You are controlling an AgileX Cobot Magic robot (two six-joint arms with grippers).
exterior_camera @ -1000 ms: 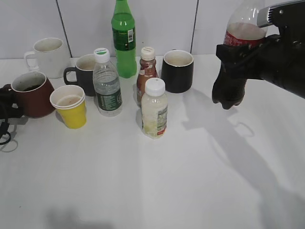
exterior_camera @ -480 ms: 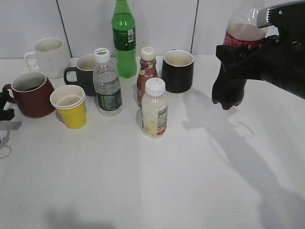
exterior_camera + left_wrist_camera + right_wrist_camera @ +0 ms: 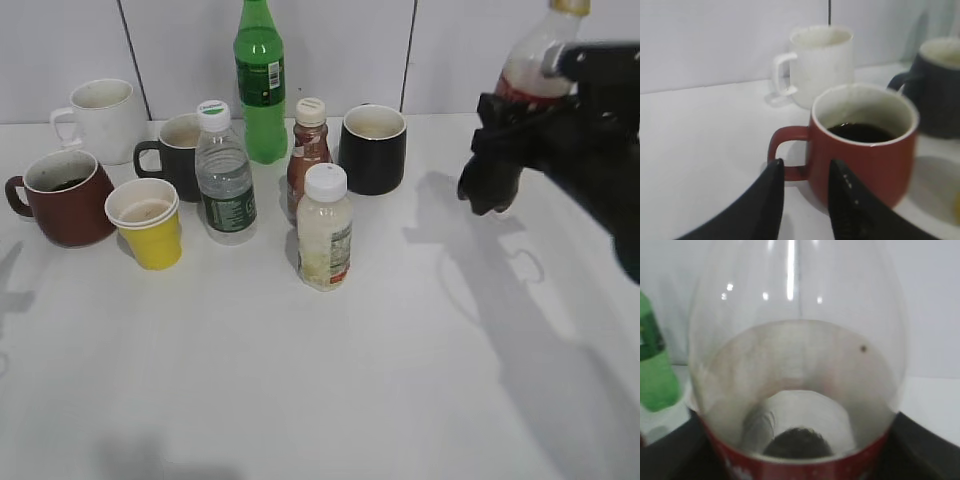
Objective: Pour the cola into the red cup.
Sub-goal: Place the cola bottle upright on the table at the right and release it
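Dark liquid already sits in the red cup (image 3: 60,197) at the left of the table (image 3: 330,380). The right end effector (image 3: 520,140) clamps the cola (image 3: 515,120) upright at upper right, clear of the table; set it down level, away from the mugs. The left end effector (image 3: 805,175) gapes empty by the handle.

Landmark: red cup (image 3: 62,197).
- Left of it: bare worktop (image 3: 300,400), open.
- In front: open worktop.
- Right, just beside: yellow paper cup (image 3: 147,222) blocks.
- Behind: white mug (image 3: 101,120); behind-right: black mug (image 3: 172,155), water bottle (image 3: 223,175).
- Far right: worktop bare beneath the lifted cola (image 3: 515,110).
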